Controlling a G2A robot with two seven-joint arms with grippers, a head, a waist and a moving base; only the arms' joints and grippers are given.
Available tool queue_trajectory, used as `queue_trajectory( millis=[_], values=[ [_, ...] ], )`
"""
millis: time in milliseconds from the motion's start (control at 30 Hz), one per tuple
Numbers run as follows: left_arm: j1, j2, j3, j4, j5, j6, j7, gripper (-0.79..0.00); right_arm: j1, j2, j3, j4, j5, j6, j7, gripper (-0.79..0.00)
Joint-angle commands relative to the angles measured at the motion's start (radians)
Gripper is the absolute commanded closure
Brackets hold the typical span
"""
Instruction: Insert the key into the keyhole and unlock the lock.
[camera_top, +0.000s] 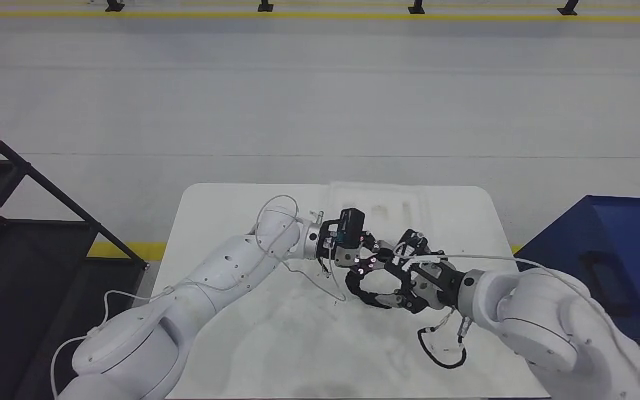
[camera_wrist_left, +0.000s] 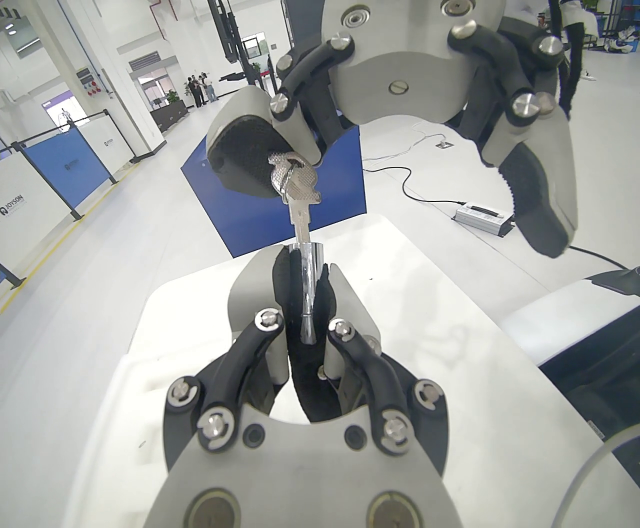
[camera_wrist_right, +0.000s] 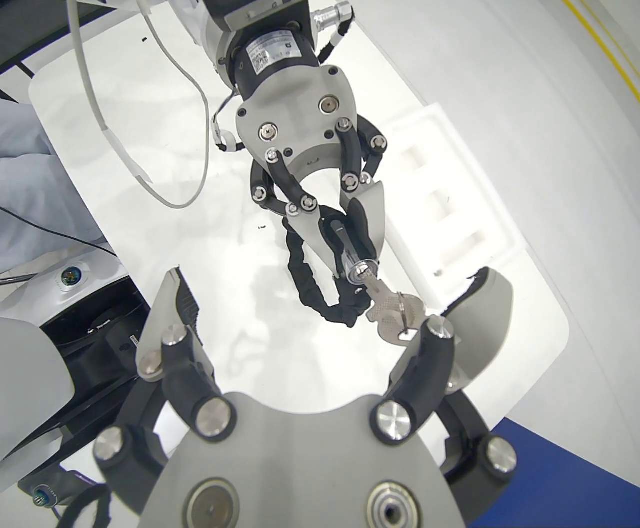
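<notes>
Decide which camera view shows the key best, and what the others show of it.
The left wrist view: the key shows clearly, head to blade, its tip in the lock. The right wrist view shows it with its head partly covered. In the top view it is too small to make out.

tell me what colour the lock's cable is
Black. The lock's cable shows best in the right wrist view.

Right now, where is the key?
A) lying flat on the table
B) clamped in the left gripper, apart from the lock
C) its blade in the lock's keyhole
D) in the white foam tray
C: the key has its blade pushed into the lock that the left gripper clamps, with the right gripper open.
</notes>
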Motion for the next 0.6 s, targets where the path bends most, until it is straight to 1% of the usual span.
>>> queue_trajectory(
  millis=[0,133,300,400,500,567],
  values=[
    [-0.004,0.002,-0.001,0.002,0.011,-0.002,-0.003,0.0,0.001,0.004,0.022,0.008,-0.002,-0.031,0.015,-0.785],
    [-0.016,0.008,-0.001,-0.017,0.031,-0.023,-0.023,0.0,0.001,0.015,0.066,0.007,-0.045,-0.183,0.018,-0.785],
    [-0.021,0.018,-0.006,-0.041,0.03,-0.049,-0.05,0.0,-0.018,0.028,0.109,-0.003,-0.142,-0.373,-0.046,-0.785],
    [-0.02,0.023,-0.008,-0.051,0.023,-0.061,-0.062,0.0,-0.038,0.033,0.12,-0.018,-0.202,-0.452,-0.092,-0.785],
    [-0.019,0.026,-0.008,-0.06,0.013,-0.074,-0.075,0.0,-0.057,0.035,0.123,-0.042,-0.289,-0.49,-0.142,-0.785],
    [-0.017,0.027,-0.008,-0.063,0.007,-0.079,-0.08,0.0,-0.069,0.036,0.122,-0.056,-0.356,-0.504,-0.176,-0.68]
  ],
)
